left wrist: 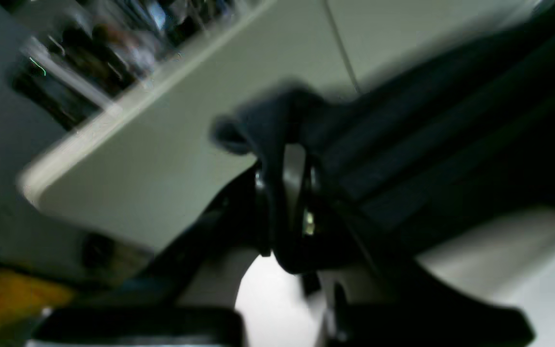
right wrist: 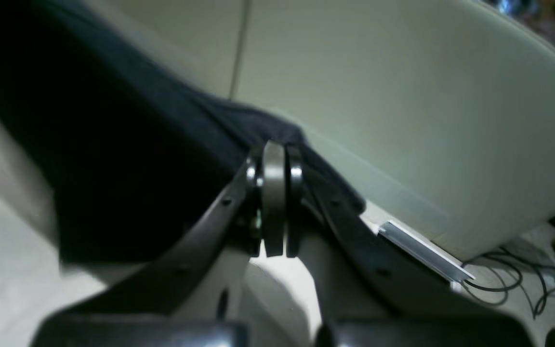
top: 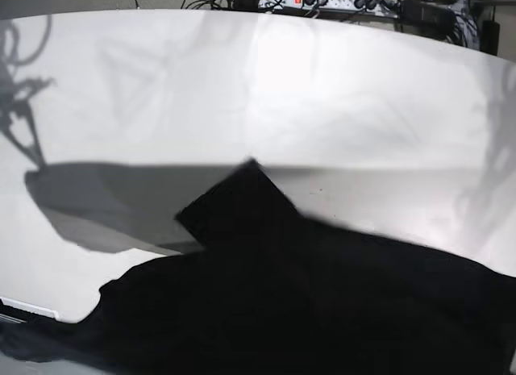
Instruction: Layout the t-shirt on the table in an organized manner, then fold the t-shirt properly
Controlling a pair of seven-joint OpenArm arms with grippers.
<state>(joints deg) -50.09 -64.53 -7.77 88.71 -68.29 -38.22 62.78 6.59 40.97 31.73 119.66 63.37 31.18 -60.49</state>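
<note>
The laying-out step looks to be in hand – the t-shirt is lifted and spread by two corners, not yet flat. Nearest the left wrist camera, the left pincer has its jaws together, clamped on a bunched edge of the black cloth, which rises through and above the jaws and then runs away from them as a taut, pleated band to the right. Nearest the right wrist camera, the right pincer is likewise pressed closed on a pinch of the same shirt; from that grip the fabric fans out to the left in one dark sheet.

In the base view neither pincer shows. The shirt fills the near part of that view as a wide dark mass hanging close to the camera, with one sleeve or corner jutting toward the far side, and it throws a grey shadow to the left. Whether its lower edge touches the bench cannot be told from here.

Beyond the shirt the white bench lies bare to its curved far rim; past that rim, cables and a power strip sit on the floor.

The next move, as I judge it, calls for both arms to carry the cloth forward over the bench from the near edge, keeping it stretched between them, and to lower it so that it settles smooth – only then should the jaws part
</note>
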